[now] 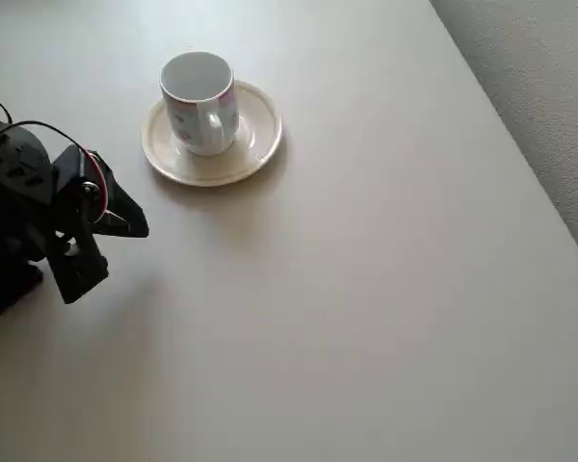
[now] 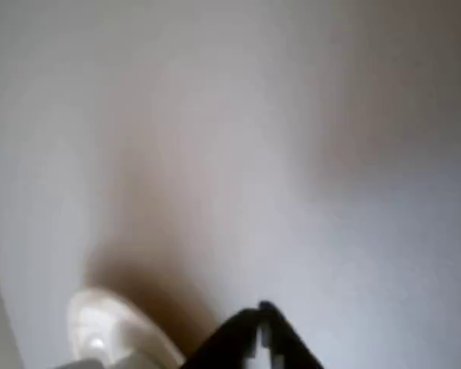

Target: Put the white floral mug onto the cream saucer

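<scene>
In the overhead view the white floral mug (image 1: 200, 101) stands upright on the cream saucer (image 1: 255, 144), far left on the table (image 1: 366, 289). The black gripper (image 1: 116, 226) sits nearer and left of them, apart, holding nothing, jaws narrow.

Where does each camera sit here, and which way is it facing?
Overhead view: above the table, looking down at a slant on the mug standing on the saucer; the black arm and its tool show at left.
Wrist view: rides the arm, looking down at blurred tabletop; the tool tip shows at the bottom.
Shared: the saucer rim.
</scene>
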